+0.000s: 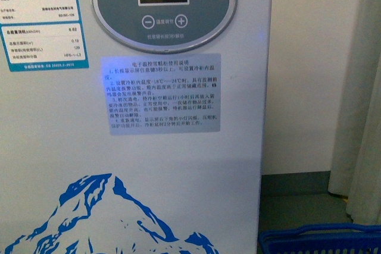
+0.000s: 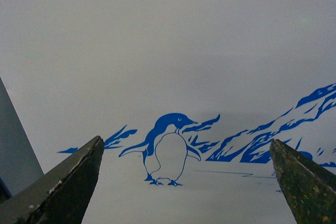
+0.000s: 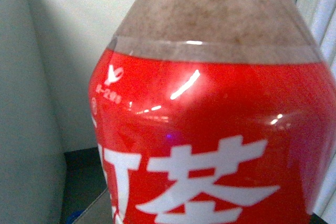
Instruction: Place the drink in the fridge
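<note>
The fridge [image 1: 178,165] fills most of the front view, seen close. Its white front wall carries the oval grey display panel [image 1: 164,4] at the top, a printed instruction sticker [image 1: 161,93] below it, an energy label [image 1: 41,19] at the upper left and a blue mountain picture [image 1: 101,218] along the bottom. To the right of the fridge are a pale wall [image 1: 309,57], a curtain [image 1: 363,87] and, low in the corner, the rim of a blue basket [image 1: 321,239].

The left pincer [image 2: 185,141] stands wide, its two dark fingers [image 2: 68,187] far apart with nothing between them. It faces the fridge wall and the blue penguin [image 2: 167,150] painted there.

The drink [image 3: 210,129] sits right against the right wrist camera and crowds the view. Its red label [image 3: 157,108] bears white characters, and amber liquid [image 3: 210,19] shows above it. It is beside the fridge's wall, outside the fridge. The right pincer itself does not show, so I cannot tell whether it grips the bottle.
</note>
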Motion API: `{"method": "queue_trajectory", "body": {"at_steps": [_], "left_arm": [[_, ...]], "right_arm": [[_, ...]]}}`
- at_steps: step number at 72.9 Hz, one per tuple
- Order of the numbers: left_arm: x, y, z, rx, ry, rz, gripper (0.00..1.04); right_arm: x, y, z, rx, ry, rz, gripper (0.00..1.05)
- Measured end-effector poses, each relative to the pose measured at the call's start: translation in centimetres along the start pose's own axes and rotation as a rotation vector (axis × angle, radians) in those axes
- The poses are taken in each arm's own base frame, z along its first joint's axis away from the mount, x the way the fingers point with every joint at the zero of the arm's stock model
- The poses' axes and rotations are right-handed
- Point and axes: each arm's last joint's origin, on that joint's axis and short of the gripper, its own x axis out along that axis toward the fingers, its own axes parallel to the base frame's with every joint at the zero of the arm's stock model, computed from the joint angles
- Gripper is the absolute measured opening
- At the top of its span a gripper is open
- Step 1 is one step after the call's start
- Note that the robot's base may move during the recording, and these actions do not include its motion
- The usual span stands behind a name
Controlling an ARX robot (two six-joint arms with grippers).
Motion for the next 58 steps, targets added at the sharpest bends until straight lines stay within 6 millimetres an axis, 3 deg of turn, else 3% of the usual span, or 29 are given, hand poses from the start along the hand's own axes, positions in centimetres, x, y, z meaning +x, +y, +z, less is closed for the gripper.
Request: {"method": "queue_trajectory", "body": {"at_steps": [58], "left_arm": [[0.00,0.00,0.00,0.000,0.000,-0.002,0.97]], "right_arm": [[-0.01,0.00,0.00,0.004,0.000,0.000,0.36]]}}
